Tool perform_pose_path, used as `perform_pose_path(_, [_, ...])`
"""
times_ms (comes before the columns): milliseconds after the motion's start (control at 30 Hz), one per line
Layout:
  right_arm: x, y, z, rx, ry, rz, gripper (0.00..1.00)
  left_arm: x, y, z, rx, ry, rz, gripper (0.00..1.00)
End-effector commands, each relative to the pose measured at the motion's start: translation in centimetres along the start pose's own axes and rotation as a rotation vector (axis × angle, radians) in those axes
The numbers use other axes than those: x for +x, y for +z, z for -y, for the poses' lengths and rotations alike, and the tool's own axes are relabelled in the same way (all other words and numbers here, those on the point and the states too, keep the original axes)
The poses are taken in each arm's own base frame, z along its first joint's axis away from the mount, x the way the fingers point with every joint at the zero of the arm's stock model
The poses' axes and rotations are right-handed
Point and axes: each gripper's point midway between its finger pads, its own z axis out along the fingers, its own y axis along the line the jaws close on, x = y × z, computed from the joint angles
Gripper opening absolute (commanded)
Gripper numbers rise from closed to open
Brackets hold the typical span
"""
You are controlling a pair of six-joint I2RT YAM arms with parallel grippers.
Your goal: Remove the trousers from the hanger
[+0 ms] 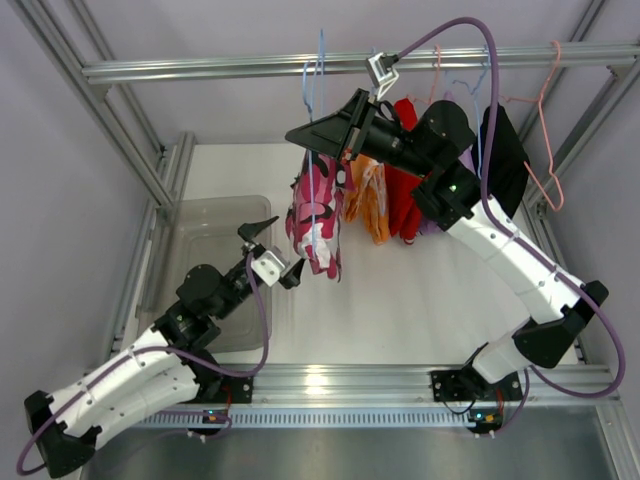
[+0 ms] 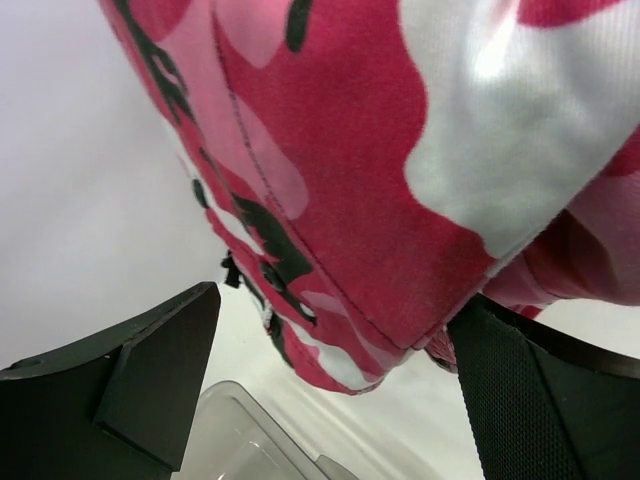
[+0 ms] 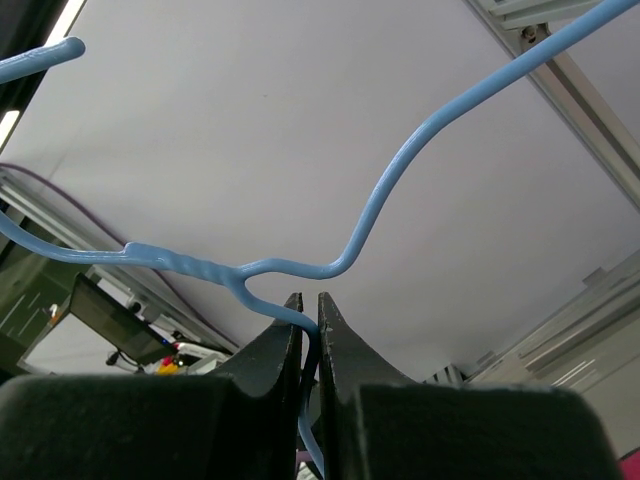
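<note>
The pink-white-black camouflage trousers (image 1: 315, 215) hang from a blue wire hanger (image 1: 316, 90) under the top rail. My right gripper (image 1: 318, 135) is shut on the hanger's wire (image 3: 300, 262) just below its twisted neck. My left gripper (image 1: 270, 250) is open at the lower hem of the camouflage trousers (image 2: 400, 180); the cloth hangs just beyond its two fingertips, touching the right finger (image 2: 540, 400). The orange trousers with white blotches (image 1: 368, 200) hang to the right, behind the right arm.
A clear plastic bin (image 1: 215, 260) sits on the table at the left, below my left gripper. Red and dark garments (image 1: 405, 190) and empty pink and blue hangers (image 1: 545, 130) hang on the rail (image 1: 250, 66) to the right. Frame posts stand at both sides.
</note>
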Motion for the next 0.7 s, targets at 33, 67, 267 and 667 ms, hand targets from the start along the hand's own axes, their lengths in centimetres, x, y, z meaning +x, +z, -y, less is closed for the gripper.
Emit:
perform_pose_path(33, [-3.5,-1.9,-7.5,-0.186,-0.159,0.119,0.00,-2.0,0.5,1.0,0.067,-0.013,0.083,0.97])
perform_pose_path(67, [-3.6,-1.9,-7.6,-0.186,-0.161,0.121,0.00,-2.3,0.1,1.3,0.083,-0.008,0.097,0.98])
perform_pose_path(267, [-3.8,-2.0,-7.8,-0.193,-0.165,0.125,0.00,-0.4,-0.9,1.7,0.086,-0.025,0.031,0.99])
perform_pose_path(667, [-3.8,-1.8,-7.5,-0.183,-0.159,0.124,0.00,-0.8,0.4,1.5,0.069,-0.038,0.054,0.98])
